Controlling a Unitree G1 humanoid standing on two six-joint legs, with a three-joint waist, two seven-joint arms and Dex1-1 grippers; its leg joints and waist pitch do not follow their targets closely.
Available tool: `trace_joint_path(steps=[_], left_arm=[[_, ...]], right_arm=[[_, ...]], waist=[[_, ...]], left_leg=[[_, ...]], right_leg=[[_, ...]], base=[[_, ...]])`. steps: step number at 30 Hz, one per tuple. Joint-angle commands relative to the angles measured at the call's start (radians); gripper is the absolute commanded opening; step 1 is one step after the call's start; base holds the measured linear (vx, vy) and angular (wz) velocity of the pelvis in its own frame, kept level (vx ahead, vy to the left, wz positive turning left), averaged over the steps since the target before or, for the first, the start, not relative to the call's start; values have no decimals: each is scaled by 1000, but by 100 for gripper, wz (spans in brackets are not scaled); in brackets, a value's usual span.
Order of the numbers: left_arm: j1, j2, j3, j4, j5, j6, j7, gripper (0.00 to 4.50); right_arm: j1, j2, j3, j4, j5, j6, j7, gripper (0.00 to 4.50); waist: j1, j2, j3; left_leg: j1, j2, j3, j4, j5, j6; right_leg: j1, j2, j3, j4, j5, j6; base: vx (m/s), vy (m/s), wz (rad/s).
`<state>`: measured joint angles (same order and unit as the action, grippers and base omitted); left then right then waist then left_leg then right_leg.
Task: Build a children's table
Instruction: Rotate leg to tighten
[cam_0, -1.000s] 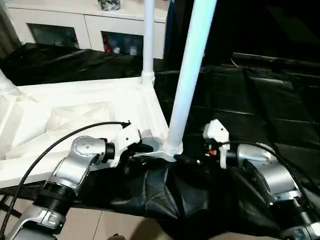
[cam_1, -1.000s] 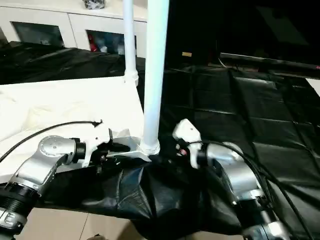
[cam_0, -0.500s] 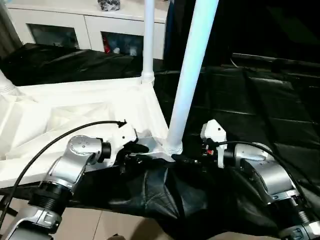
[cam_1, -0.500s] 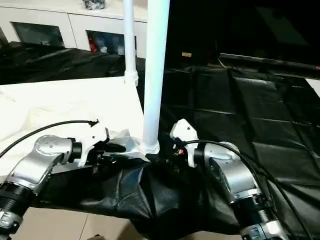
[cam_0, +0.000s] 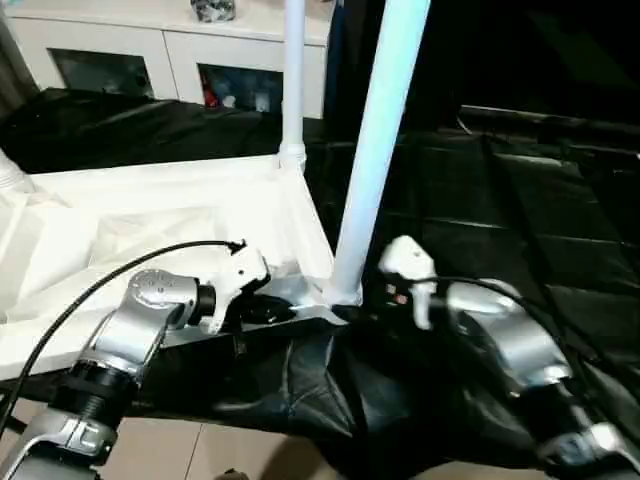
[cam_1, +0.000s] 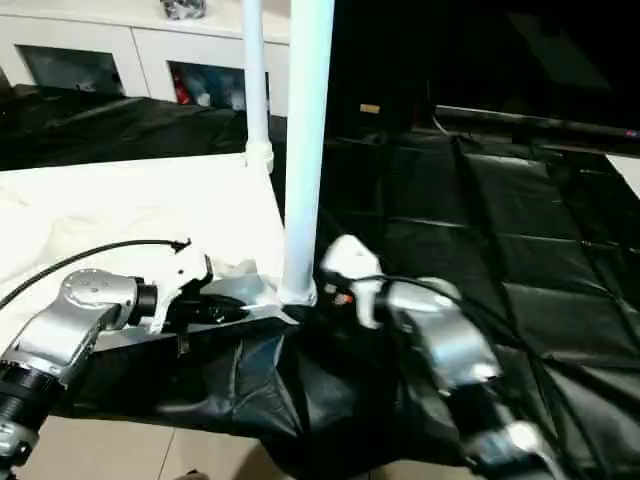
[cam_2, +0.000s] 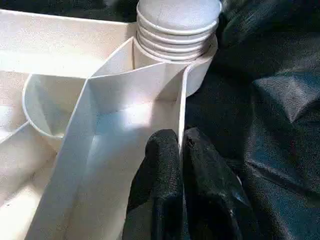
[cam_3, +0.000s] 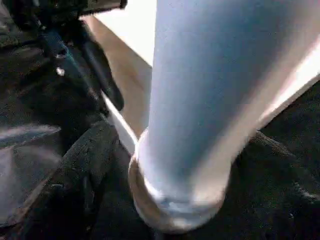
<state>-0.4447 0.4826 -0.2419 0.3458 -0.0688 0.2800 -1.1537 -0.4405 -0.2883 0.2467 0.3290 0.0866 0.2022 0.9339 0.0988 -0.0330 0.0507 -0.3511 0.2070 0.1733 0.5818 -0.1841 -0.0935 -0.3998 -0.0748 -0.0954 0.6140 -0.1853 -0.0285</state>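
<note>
Left gripper (cam_2: 181, 150) is closed on the thin side wall of the table top (cam_0: 150, 225), at the near right corner, with one black finger (cam_2: 162, 165) on the inner face of the wall and the other on the outer face. From the head camera the same gripper shows as a dark tip at the near edge of the white top, just left of the corner socket (cam_2: 192, 75).

Right gripper (cam_0: 372, 300) sits just to the right of the near leg (cam_0: 375, 140), low, close to the place where the leg enters the socket. Its fingers are dark against the black sheet (cam_0: 500, 230), so from the pictures I cannot tell how they stand; they are spread wide, and the near leg is seen between them.

The children's table lies upside down, with the ribbed underside up, on the left side of the scene. The near leg stands upright in the near right socket, and its ringed base (cam_3: 175, 200) is seated in the round collar. A second leg (cam_0: 293, 80) stands upright in the far right corner. The black sheet covers the surface to the right and also hangs under the near corner. A white cabinet (cam_0: 150, 50) with glass doors stands at the far left.
</note>
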Motion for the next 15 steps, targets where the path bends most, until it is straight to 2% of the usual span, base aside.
trace_joint_path(steps=[1, 3, 8, 10, 13, 14, 15], left_arm=[[6, -2, -12, -8, -9, 18, -3, 4], [8, -2, -13, -10, -9, 18, -3, 4], [12, -4, -13, -18, -10, 25, -2, 4], [13, -4, -13, -19, -11, 25, -1, 0], [13, -4, -13, -20, -12, 25, -1, 0], [14, -4, -13, -21, -13, 25, -1, 0], [15, -2, -14, -23, -13, 26, -3, 0]], right_arm=[[-16, -4, 5, 22, -9, -14, -11, 392], [-21, 1, 7, 33, -13, -17, -15, 392], [-44, 17, 9, 82, -20, -26, -19, 392], [-48, 17, 10, 89, -20, -28, -16, 364], [-50, 19, 9, 93, -17, -29, -13, 354], [-52, 21, 8, 96, -14, -31, -10, 332], [-56, 26, 6, 105, -13, -34, -7, 332]], waist=[[2, 11, -66], [2, 10, -66], [-1, 8, -64], [-2, 9, -64], [-3, 9, -65], [-3, 6, -65], [-2, 6, -65]], left_leg=[[2, 28, -8, -65, -157, 20], [2, 27, -6, -64, -146, 25], [2, 27, -6, -65, -168, 22], [3, 27, -6, -64, -169, 21], [2, 27, -6, -64, -163, 23], [2, 27, -6, -64, -161, 25], [2, 27, -6, -63, -158, 27]], right_leg=[[59, -71, 60, -62, -134, -194], [59, -71, 60, -59, -107, -201], [59, -73, 60, -64, -161, -195], [59, -73, 61, -65, -159, -192], [59, -72, 61, -63, -142, -196], [60, -72, 61, -62, -139, -197], [60, -72, 61, -62, -140, -197]], base=[[0, 0, 0], [0, 0, 0], [0, 0, 0], [0, 0, 0], [0, 0, 0], [0, 0, 0], [0, 0, 0]])
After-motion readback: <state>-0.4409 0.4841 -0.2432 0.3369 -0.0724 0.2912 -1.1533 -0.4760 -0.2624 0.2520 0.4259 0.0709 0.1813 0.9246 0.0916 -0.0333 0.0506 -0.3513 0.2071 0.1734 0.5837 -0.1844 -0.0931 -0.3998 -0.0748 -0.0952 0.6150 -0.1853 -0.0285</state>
